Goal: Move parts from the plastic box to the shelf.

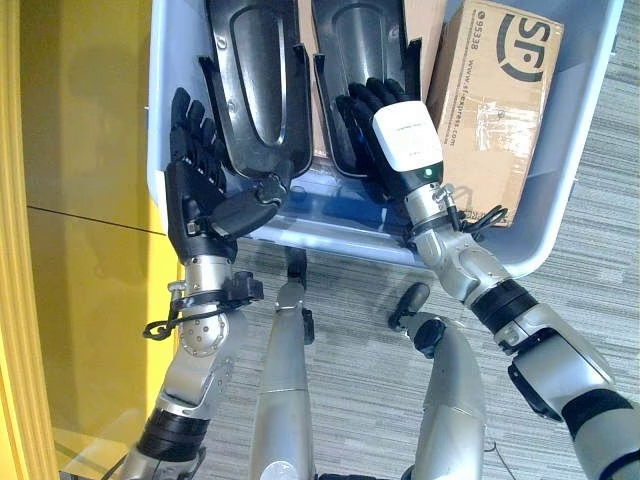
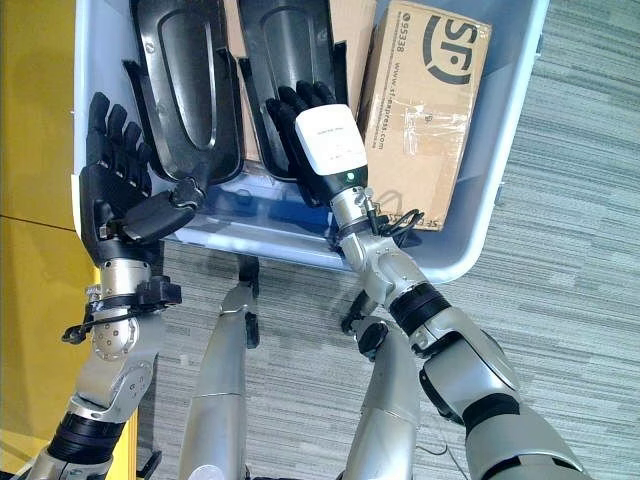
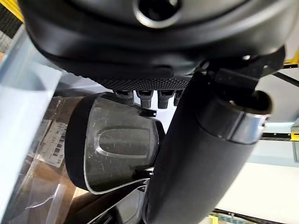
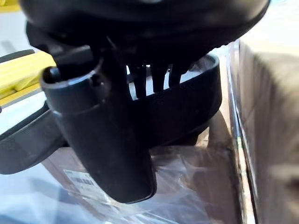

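Two black moulded parts lie side by side in the plastic box (image 1: pixel 570 180); cardboard carton (image 1: pixel 490 100) just beyond the right hand's outer side. Left hand (image 1: pixel 200 195): fingers straight along the outer edge of the left part (image 1: pixel 255 90), thumb open above its near tip; not clamped. Right hand (image 1: pixel 385 125) lies over the right part (image 1: pixel 365 45); fingers apparently curled on its rim, grip unconfirmed. Risk: left part slips on lifting, not yet held; right part could snag the carton.

We see grey, finely striped carpet floor (image 1: pixel 600 250) spreading across the near and right side. On the left stands a flat, glossy yellow panel (image 1: pixel 80 200), crossed by one thin dark horizontal seam.
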Controlling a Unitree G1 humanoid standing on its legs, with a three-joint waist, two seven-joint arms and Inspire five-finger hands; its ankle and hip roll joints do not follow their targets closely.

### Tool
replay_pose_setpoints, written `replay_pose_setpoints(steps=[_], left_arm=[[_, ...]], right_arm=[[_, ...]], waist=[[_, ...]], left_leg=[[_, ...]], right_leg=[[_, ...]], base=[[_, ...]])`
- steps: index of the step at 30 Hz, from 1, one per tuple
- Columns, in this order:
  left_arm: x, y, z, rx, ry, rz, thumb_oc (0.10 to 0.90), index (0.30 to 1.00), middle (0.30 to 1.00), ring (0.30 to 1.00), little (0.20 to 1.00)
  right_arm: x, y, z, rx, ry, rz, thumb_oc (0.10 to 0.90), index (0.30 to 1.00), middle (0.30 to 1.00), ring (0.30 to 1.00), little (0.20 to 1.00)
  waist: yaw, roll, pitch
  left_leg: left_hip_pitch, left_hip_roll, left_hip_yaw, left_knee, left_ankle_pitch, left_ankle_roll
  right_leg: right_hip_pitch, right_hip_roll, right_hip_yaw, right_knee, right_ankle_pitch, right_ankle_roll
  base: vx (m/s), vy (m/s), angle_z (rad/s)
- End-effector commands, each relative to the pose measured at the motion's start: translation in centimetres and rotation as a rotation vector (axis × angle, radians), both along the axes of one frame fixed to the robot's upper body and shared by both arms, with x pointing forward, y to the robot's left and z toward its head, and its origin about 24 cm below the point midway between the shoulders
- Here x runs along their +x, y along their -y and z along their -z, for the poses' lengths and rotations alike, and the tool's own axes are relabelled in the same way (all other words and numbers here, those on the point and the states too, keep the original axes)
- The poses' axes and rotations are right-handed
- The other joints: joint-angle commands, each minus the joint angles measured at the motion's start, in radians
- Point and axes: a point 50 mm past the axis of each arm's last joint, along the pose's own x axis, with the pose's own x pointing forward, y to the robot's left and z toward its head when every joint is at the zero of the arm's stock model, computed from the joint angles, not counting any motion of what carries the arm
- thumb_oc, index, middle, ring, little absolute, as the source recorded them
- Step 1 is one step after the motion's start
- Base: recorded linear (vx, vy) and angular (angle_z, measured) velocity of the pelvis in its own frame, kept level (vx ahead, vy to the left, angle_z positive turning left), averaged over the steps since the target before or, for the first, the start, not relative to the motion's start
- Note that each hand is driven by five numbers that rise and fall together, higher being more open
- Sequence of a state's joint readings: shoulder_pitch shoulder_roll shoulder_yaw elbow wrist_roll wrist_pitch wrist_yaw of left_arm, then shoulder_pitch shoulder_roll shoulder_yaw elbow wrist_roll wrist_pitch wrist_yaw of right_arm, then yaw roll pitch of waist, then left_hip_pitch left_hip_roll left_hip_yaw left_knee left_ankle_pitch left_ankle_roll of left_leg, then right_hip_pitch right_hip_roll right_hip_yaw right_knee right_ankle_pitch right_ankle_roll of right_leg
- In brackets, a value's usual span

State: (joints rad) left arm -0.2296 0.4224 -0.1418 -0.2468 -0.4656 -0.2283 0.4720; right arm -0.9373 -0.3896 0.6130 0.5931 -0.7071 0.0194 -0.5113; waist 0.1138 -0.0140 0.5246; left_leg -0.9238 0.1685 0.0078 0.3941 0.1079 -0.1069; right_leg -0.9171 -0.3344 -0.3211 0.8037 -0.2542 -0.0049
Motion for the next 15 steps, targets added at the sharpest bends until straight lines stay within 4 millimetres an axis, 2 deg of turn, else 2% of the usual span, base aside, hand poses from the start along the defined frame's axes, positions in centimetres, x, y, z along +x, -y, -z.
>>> replay_pose_setpoints(steps=[1,6,7,12,15], left_arm=[[-2.1,0.8,-3.7,-0.023,0.244,0.041,0.9,1.0,1.0,1.0,1.0],[-1.8,1.0,-3.4,-0.015,0.223,0.056,0.9,1.0,1.0,1.0,1.0],[-1.7,0.9,-3.4,-0.011,0.221,0.057,0.9,1.0,1.0,1.0,1.0],[-1.6,0.7,-3.0,0.004,0.199,0.053,0.9,1.0,1.0,1.0,1.0],[-1.7,0.5,-2.6,0.009,0.18,0.048,0.9,1.0,1.0,1.0,1.0]], right_arm=[[-0.1,4.1,8.8,-0.014,-0.407,0.204,0.4,0.3,0.3,0.3,0.3],[-1.2,4.1,9.7,0.022,-0.41,0.179,0.4,0.3,0.3,0.3,0.3],[-1.5,4.0,9.3,0.048,-0.386,0.159,0.4,0.3,0.3,0.3,0.3],[-2.8,3.9,8.2,0.12,-0.32,0.098,0.4,0.3,0.3,0.3,0.3],[-3.4,4.0,7.3,0.148,-0.279,0.064,0.4,0.3,0.3,0.3,0.3]], waist=[[0.005,0.074,-0.005],[-0.002,0.068,-0.005],[-0.002,0.063,-0.005],[-0.01,0.049,-0.006],[-0.015,0.043,-0.025]], left_leg=[[0.028,-0.022,0.059,0.074,-0.145,0.006],[0.167,-0.029,0.058,-0.054,-0.09,-0.007],[0.22,-0.03,0.066,-0.109,-0.048,0.002],[0.399,-0.028,0.078,-0.212,-0.019,-0.001],[0.457,-0.025,0.085,-0.248,-0.01,-0.003]], right_leg=[[0.189,0.036,0.075,-0.196,0.021,0.131],[0.335,0.055,0.046,-0.322,0.066,0.145],[0.39,0.065,0.029,-0.382,0.106,0.144],[0.565,0.078,0.018,-0.505,0.144,0.157],[0.619,0.08,0.016,-0.545,0.154,0.161]], base=[[0.0,0.0,0.0],[-0.01,-0.001,0.0],[-0.02,-0.008,0.04],[0.04,-0.015,0.0],[0.06,-0.005,-0.04]])
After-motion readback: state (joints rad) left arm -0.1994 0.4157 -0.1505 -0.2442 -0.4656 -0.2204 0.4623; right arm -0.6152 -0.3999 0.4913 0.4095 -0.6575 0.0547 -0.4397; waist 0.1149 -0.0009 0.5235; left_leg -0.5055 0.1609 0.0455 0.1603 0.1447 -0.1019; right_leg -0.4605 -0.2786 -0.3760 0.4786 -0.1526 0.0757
